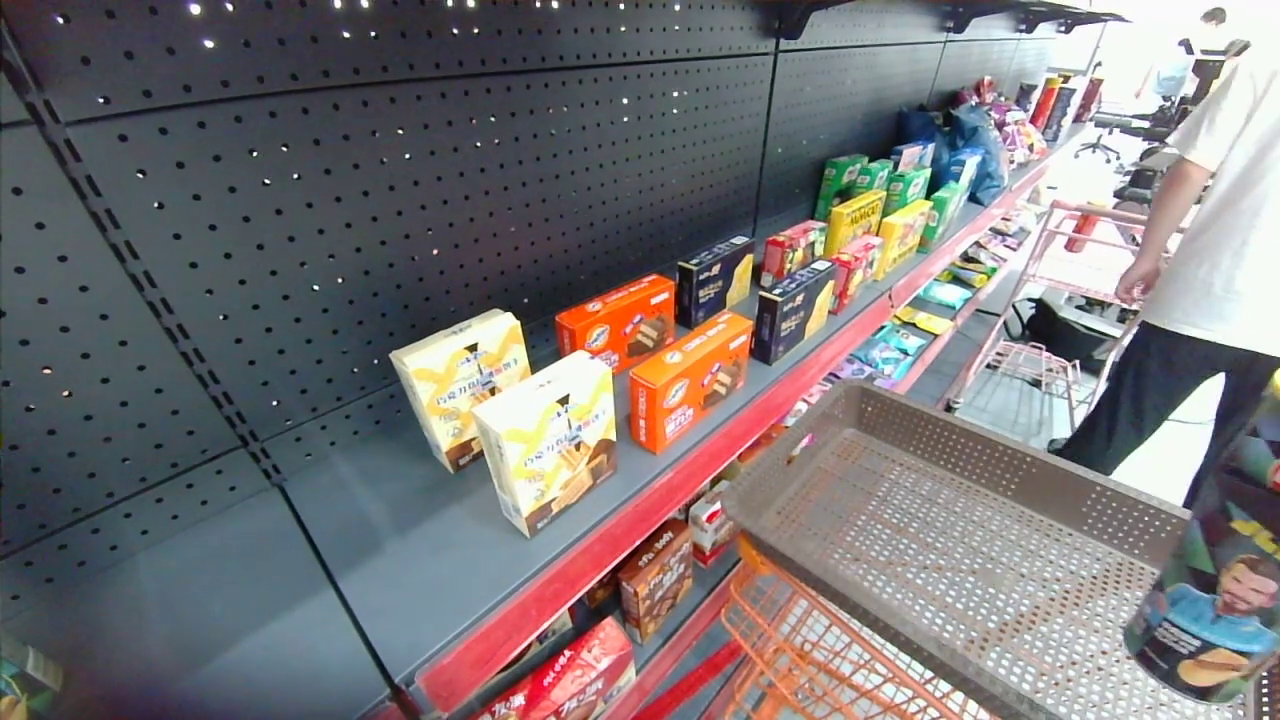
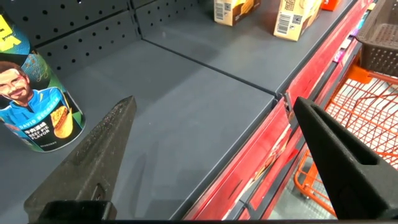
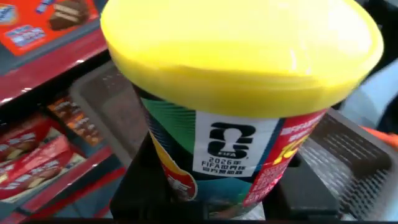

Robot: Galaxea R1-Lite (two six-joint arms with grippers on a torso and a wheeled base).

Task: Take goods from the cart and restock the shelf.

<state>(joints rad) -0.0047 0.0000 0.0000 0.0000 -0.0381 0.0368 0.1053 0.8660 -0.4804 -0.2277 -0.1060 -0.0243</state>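
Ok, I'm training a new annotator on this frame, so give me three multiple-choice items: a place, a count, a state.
1. The can beside the left claw stands: A) in a cart B) on the shelf C) on the floor.
2. Number of orange boxes on that shelf: A) none B) two C) five.
3. The left claw is: A) open, empty B) shut on a box C) shut on the can.
B: its base rests on the grey board. B: two stand, one behind the other. A: its fingers are spread, nothing between.
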